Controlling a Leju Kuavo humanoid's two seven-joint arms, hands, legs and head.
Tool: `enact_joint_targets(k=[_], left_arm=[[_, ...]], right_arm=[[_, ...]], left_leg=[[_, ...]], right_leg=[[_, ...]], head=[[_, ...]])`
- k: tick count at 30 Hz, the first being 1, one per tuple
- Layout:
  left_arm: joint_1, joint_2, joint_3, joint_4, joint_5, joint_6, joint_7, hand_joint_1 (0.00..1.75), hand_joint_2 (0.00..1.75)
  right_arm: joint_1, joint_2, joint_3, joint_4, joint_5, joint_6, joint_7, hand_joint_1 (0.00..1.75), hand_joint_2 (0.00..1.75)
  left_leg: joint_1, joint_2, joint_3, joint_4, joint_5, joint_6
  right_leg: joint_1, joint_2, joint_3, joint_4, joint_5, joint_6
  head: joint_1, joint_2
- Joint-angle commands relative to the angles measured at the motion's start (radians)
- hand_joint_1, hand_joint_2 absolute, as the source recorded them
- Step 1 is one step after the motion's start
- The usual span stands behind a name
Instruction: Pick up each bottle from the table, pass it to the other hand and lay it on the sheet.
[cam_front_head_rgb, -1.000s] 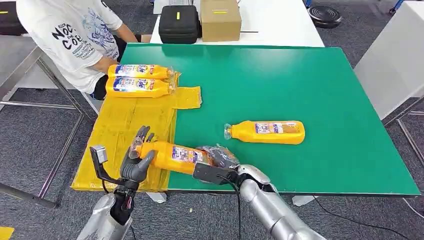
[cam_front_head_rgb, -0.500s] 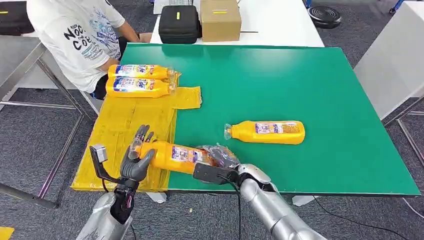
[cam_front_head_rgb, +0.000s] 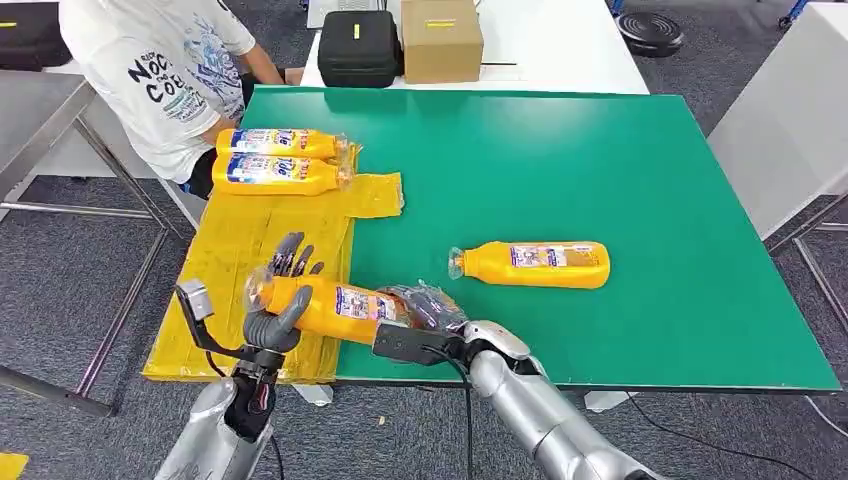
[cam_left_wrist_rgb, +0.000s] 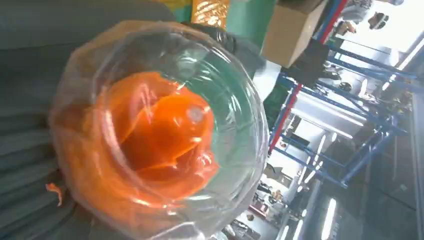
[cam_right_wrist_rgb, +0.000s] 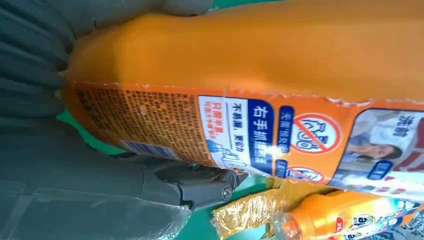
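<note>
- Beyond my left hand, the yellow sheet lies bare up to two bottles at its far end.
- A person sits just behind those.
- Off my right hand, one bottle lies on green table.

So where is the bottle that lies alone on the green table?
In the head view, the lone bottle lies on its side on the green table, right of the yellow sheet, beyond the right hand.
</note>
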Motion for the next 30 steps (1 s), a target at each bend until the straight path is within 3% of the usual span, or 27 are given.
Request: enact_joint_targets(k=[1, 15, 16, 17, 18, 30], left_arm=[[0.025, 0.016, -0.050, -0.052, 0.000, -0.016, -0.009, 1.75, 1.75], [0.042, 0.028, -0.094, -0.085, -0.028, -0.027, -0.022, 1.75, 1.75], [0.042, 0.028, -0.094, -0.085, -0.028, -0.027, -0.022, 1.75, 1.75], [0.047, 0.026, -0.097, -0.094, -0.032, -0.021, -0.024, 1.75, 1.75], [0.051, 0.025, -0.098, -0.102, -0.033, -0.018, -0.024, 1.75, 1.75], [0.052, 0.024, -0.100, -0.117, -0.032, -0.012, -0.023, 1.75, 1.75]], right_arm=[[-0.040, 0.003, 0.061, 0.061, -0.004, 0.006, 0.002, 1.75, 1.75], [-0.011, -0.010, 0.033, 0.022, -0.006, -0.025, 0.014, 1.75, 1.75], [-0.011, -0.010, 0.033, 0.022, -0.006, -0.025, 0.014, 0.30, 1.75], [0.000, -0.003, 0.015, -0.002, -0.009, -0.061, 0.013, 0.00, 1.75], [0.003, -0.001, 0.011, -0.017, -0.011, -0.061, 0.015, 0.00, 0.00], [0.016, 0.003, -0.003, -0.052, -0.010, -0.086, 0.017, 0.00, 0.00]], left_leg=[[0.002, 0.003, 0.008, 0.001, -0.004, -0.003], [0.002, 0.000, 0.007, 0.000, -0.003, -0.002], [0.001, -0.001, 0.004, 0.000, -0.002, -0.002], [0.002, 0.000, 0.007, 0.000, -0.003, -0.002], [0.001, 0.000, 0.004, 0.000, -0.002, -0.001], [0.002, 0.002, 0.007, 0.001, -0.004, -0.002]], right_leg=[[0.002, 0.002, 0.007, 0.000, -0.003, -0.003], [0.002, -0.001, 0.007, 0.000, -0.003, -0.002], [0.001, -0.001, 0.004, 0.000, -0.002, -0.002], [0.002, -0.001, 0.007, 0.000, -0.003, -0.002], [0.001, 0.000, 0.004, 0.000, -0.002, -0.001], [0.002, 0.000, 0.007, 0.000, -0.003, -0.002]], head=[[0.000, 0.000], [0.000, 0.000], [0.000, 0.000], [0.000, 0.000], [0.000, 0.000], [0.000, 0.000]])
